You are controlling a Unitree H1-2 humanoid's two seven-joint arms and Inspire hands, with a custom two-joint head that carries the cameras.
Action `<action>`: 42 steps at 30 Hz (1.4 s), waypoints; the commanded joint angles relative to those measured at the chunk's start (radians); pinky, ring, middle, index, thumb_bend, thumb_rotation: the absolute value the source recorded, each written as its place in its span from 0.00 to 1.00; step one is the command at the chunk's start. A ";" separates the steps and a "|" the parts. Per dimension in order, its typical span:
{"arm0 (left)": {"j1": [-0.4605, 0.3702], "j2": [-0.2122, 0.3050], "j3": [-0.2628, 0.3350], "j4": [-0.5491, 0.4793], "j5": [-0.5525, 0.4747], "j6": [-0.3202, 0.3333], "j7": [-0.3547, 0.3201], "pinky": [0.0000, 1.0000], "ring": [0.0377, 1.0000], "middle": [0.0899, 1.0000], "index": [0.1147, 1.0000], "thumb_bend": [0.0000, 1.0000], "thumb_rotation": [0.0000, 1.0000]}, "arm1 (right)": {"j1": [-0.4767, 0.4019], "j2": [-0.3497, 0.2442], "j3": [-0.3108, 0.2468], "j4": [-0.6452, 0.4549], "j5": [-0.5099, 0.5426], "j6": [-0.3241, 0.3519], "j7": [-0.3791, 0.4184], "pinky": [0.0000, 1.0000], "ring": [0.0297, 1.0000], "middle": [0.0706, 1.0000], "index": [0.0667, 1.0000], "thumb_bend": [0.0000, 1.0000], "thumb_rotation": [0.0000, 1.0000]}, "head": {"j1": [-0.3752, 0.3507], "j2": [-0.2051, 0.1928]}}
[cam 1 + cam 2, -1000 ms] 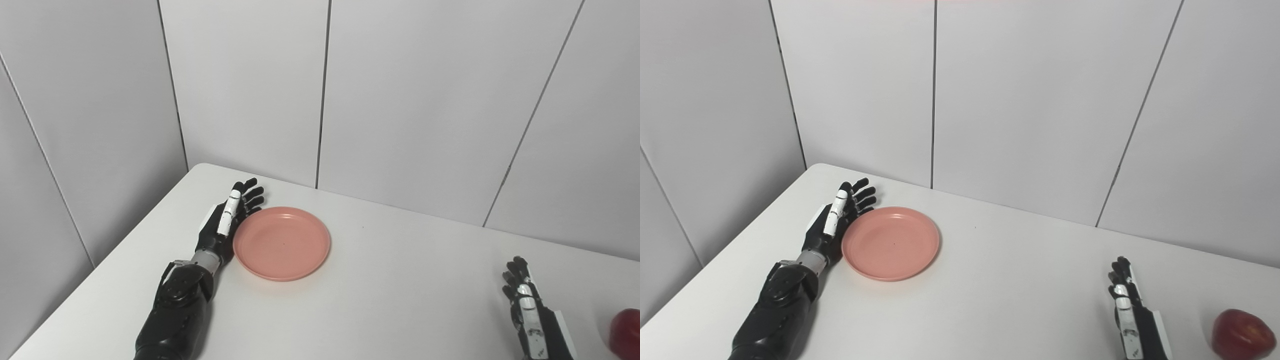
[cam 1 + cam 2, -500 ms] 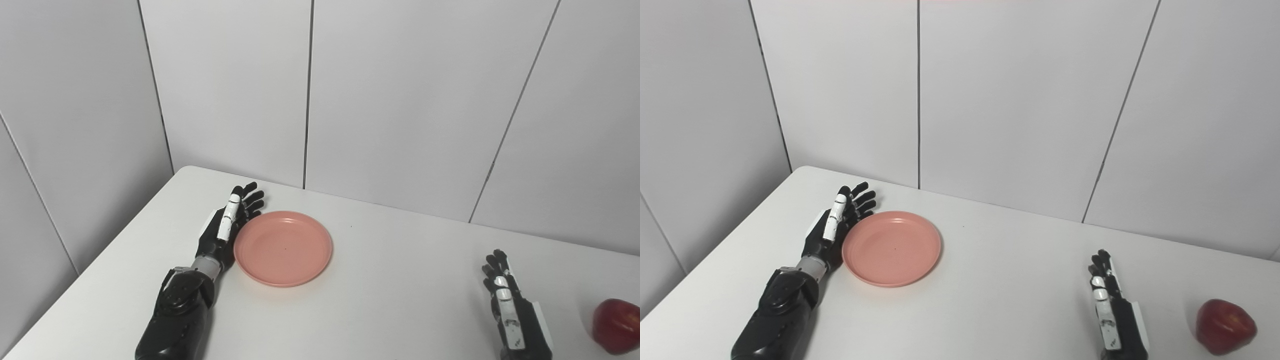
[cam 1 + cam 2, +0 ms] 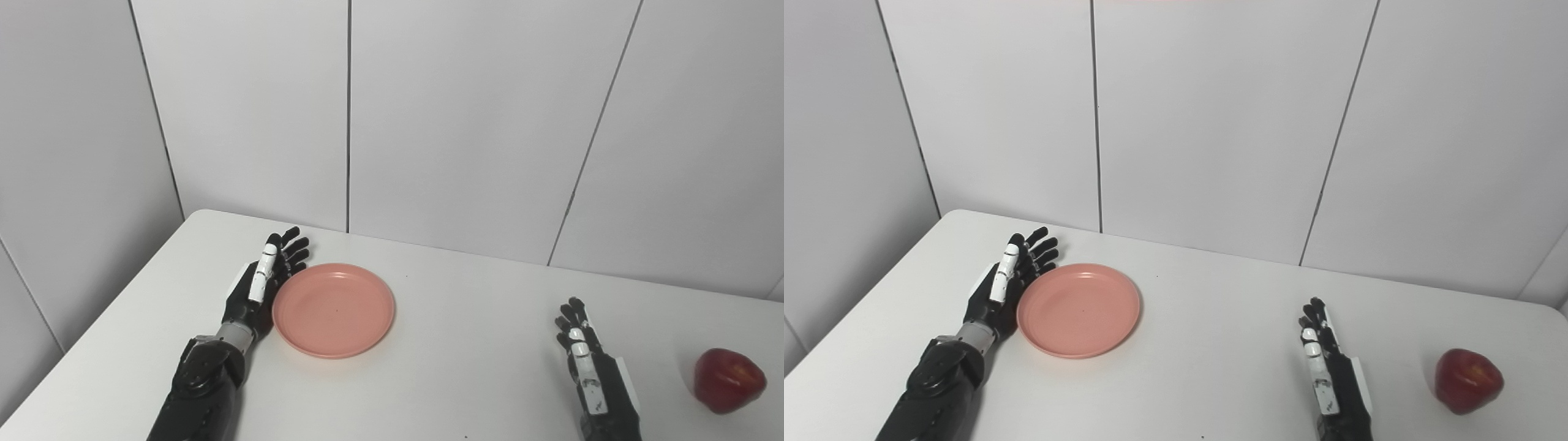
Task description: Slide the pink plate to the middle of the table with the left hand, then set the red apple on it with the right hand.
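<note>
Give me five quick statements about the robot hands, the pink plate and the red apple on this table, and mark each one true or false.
1. The left robot hand lies open against the left rim of the round pink plate. True.
2. The glossy red apple sits on the pink plate. False: it stands on the white table, far right of the plate.
3. The right robot hand holds the apple. False: it is open and holds nothing, with a gap between it and the apple.
4. The plate holds nothing. True.
5. The apple lies between the two hands. False: it lies to the right of the right hand.
</note>
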 commanded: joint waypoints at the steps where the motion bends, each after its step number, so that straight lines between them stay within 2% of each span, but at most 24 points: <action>1: -0.002 -0.020 -0.013 0.004 -0.008 -0.007 -0.024 0.93 0.92 0.90 0.89 0.58 1.00 | -0.026 0.011 0.006 -0.026 -0.014 -0.022 -0.016 0.98 0.94 0.95 0.96 0.67 0.94 | -0.001 0.001; 12: -0.014 -0.037 -0.054 0.030 0.001 -0.020 -0.058 0.92 0.92 0.91 0.89 0.56 1.00 | -0.035 0.031 0.023 -0.024 -0.046 -0.022 -0.046 0.96 0.94 0.94 0.96 0.67 0.94 | -0.044 0.005; 20: -0.018 -0.050 -0.071 0.064 -0.003 -0.017 -0.107 0.94 0.93 0.92 0.90 0.61 1.00 | -0.044 0.038 0.035 -0.011 -0.064 -0.028 -0.058 0.97 0.95 0.95 0.96 0.70 0.93 | -0.076 0.000; 29: -0.016 -0.062 -0.087 0.067 0.014 -0.016 -0.129 0.93 0.92 0.91 0.89 0.61 1.00 | -0.055 0.054 0.049 0.005 -0.094 -0.036 -0.076 0.96 0.95 0.95 0.96 0.70 0.94 | -0.111 -0.011; 42: -0.013 -0.070 -0.117 0.063 0.007 -0.009 -0.179 0.93 0.91 0.88 0.87 0.60 1.00 | -0.064 0.078 0.062 0.011 -0.134 -0.008 -0.104 0.95 0.95 0.96 0.97 0.72 0.97 | -0.165 -0.026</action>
